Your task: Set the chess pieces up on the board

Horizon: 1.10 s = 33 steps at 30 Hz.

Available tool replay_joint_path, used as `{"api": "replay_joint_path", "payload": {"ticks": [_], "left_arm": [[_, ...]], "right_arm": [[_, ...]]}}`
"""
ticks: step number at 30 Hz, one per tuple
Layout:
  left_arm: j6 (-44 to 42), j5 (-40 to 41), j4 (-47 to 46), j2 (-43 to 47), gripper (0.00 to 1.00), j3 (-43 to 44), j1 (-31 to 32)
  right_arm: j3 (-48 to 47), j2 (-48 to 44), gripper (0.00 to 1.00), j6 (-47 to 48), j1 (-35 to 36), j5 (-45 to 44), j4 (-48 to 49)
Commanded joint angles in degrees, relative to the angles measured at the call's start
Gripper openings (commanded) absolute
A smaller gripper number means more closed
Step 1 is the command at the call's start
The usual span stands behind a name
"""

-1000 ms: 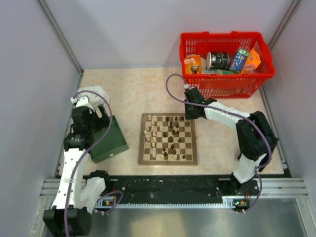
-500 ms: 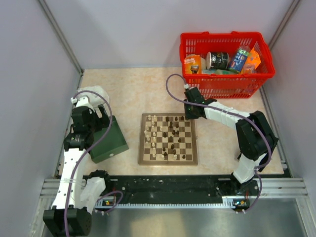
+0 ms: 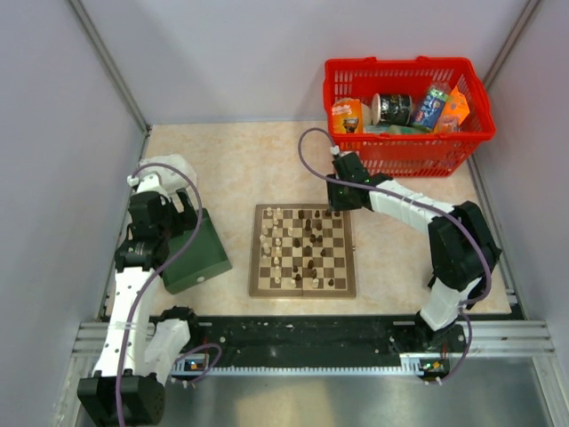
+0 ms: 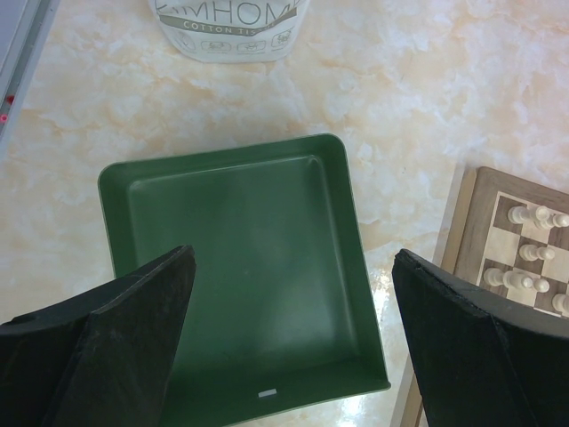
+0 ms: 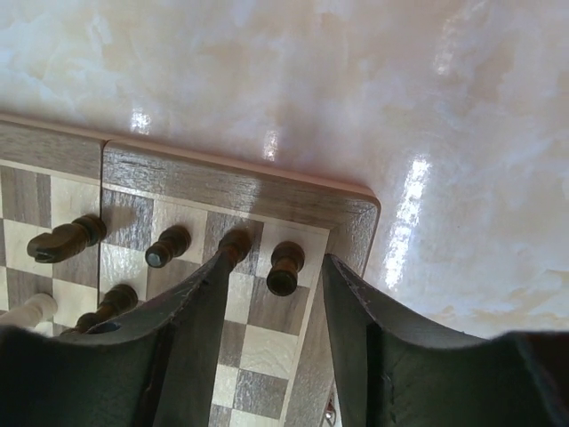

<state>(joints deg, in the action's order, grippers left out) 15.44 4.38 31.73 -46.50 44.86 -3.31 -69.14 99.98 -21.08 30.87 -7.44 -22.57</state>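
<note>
The wooden chessboard [image 3: 303,250] lies mid-table with cream-white and dark brown chess pieces [image 3: 298,238] scattered over its squares. My right gripper [image 5: 274,267] is open above the board's far right corner. A dark brown piece [image 5: 284,268] stands free on the corner square between the fingers; another dark piece [image 5: 233,245] stands against the left finger [image 5: 191,320]. My left gripper [image 4: 293,294] is open and empty above the dark green box [image 4: 240,276], left of the board. White pieces [image 4: 531,258] show at that view's right edge.
A red basket [image 3: 407,111] with cans and packets stands at the back right, just behind the right arm. A white container [image 4: 229,27] sits beyond the green box. Walls close in on the left, back and right.
The right gripper has hardly moved and is still over the board's far right corner. The left arm has not moved.
</note>
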Motion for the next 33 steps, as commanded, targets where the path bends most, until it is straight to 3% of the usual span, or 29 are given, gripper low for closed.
{"api": "replay_joint_path", "payload": {"ticks": [1,3,8,13,18,22,24,29,33], "left_arm": [[-0.4,1.0,-0.6,0.5,0.98,0.1,0.0],[-0.4,1.1,-0.7,0.5,0.98,0.0,0.0],[-0.3,1.2,-0.5,0.6,0.98,0.2,0.0],[-0.4,1.4,-0.6,0.6,0.98,0.2,0.0],[-0.4,1.7,-0.6,0.7,0.98,0.1,0.1],[-0.4,1.9,-0.6,0.7,0.98,0.1,0.0],[-0.4,1.8,-0.6,0.7,0.98,0.1,0.0],[-0.3,1.5,-0.6,0.4,0.98,0.2,0.0],[-0.3,1.5,-0.7,0.4,0.98,0.3,0.1]], "right_arm": [[-1.5,-6.9,0.51,0.5,-0.5,-0.2,0.0],[-0.8,-9.7,0.61,0.7,-0.2,-0.1,0.0],[0.8,-14.5,0.65,0.8,1.7,1.3,0.0],[1.7,-16.3,0.77,-1.1,6.9,1.1,-0.4],[1.4,-18.8,0.98,-4.6,8.7,3.4,-0.8],[2.1,-23.8,0.99,-12.0,8.8,-7.0,-1.1],[5.3,-27.5,0.99,-8.1,8.6,-3.5,2.9],[14.7,-35.2,0.99,-8.5,8.5,0.1,14.2],[14.1,-33.4,0.99,-9.0,8.6,3.0,14.4]]}}
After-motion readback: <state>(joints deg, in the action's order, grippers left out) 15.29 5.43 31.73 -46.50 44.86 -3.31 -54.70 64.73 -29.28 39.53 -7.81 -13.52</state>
